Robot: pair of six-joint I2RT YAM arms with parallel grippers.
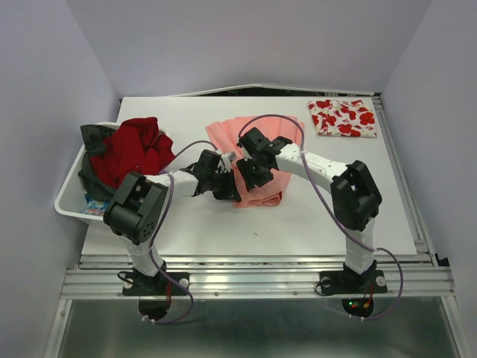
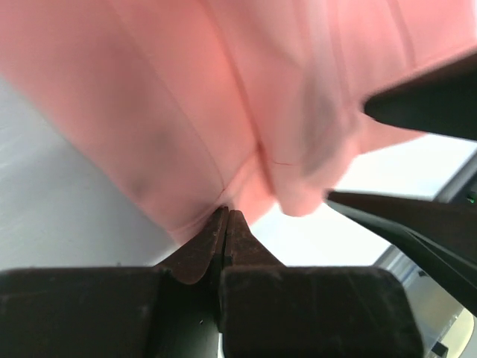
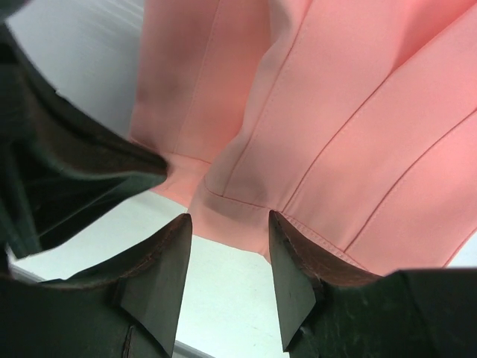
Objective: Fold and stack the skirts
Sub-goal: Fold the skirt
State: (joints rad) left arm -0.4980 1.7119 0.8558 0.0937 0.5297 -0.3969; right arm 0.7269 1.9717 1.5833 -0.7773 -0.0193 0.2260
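The salmon-pink pleated skirt (image 1: 257, 160) lies bunched at the table's middle. My left gripper (image 1: 223, 186) is at its left edge, shut on a fold of the pink cloth (image 2: 223, 112). My right gripper (image 1: 250, 175) is right beside it over the skirt, jaws open, with the hem (image 3: 298, 149) hanging just beyond the fingertips. The white skirt with red flower print (image 1: 343, 117) lies folded flat at the far right corner of the table.
A white bin (image 1: 71, 195) at the table's left edge holds red (image 1: 134, 153) and dark garments. The two grippers are very close together. The table's metal rail (image 1: 253, 277) runs along the near side.
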